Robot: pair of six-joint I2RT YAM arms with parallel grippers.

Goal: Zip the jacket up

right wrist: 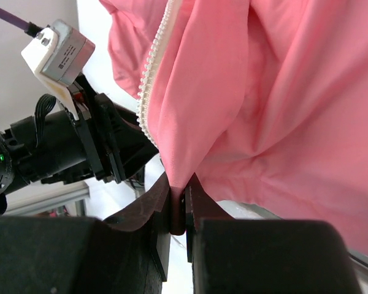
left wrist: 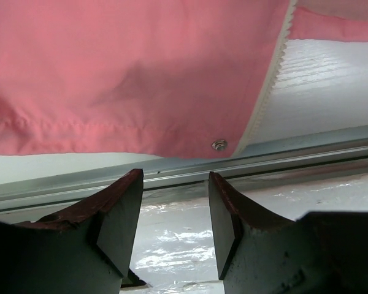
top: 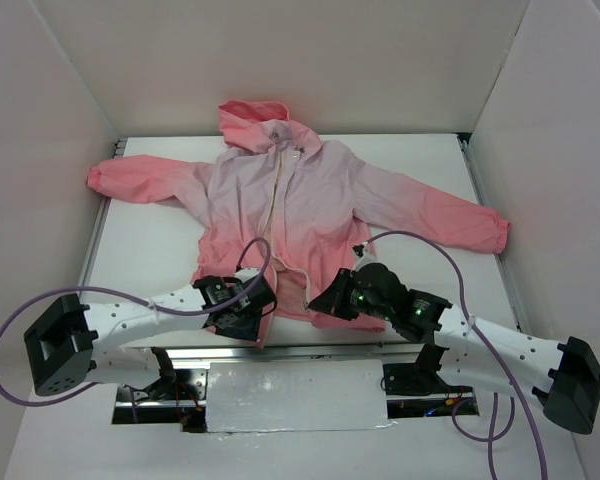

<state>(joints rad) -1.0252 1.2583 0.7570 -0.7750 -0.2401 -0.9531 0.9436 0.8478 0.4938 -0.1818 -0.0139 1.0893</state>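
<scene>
1. The jacket [top: 310, 195] lies face up on the table [top: 430, 160]. Its hood points away from the arms, its sleeves are spread, and its hem is at the near edge.
2. The zipper [top: 276, 185] runs down the middle. Near the hem the two fronts lie parted, so the job looks barely begun.
3. The right hand [right wrist: 185, 193] is clamped on a fold of the hem on its side, just beside the teeth [right wrist: 148, 92]. The cloth bunches up above the pinch.
4. The left hand [left wrist: 175, 184] has its fingers apart with nothing between them. It is just short of the other front's hem corner, where a small snap [left wrist: 219, 144] sits beside the zipper tape.
5. The cloth looks thin, light, limp and probably slick. I expect it to wrinkle and slide rather than keep its shape, so the zipper line will need tension from the hem.
6. The best hold is probably the hem corner right beside the tape, where the seam stiffens it. A grip further into the panel would only gather slack.
7. I cannot make out the slider in any view.
</scene>
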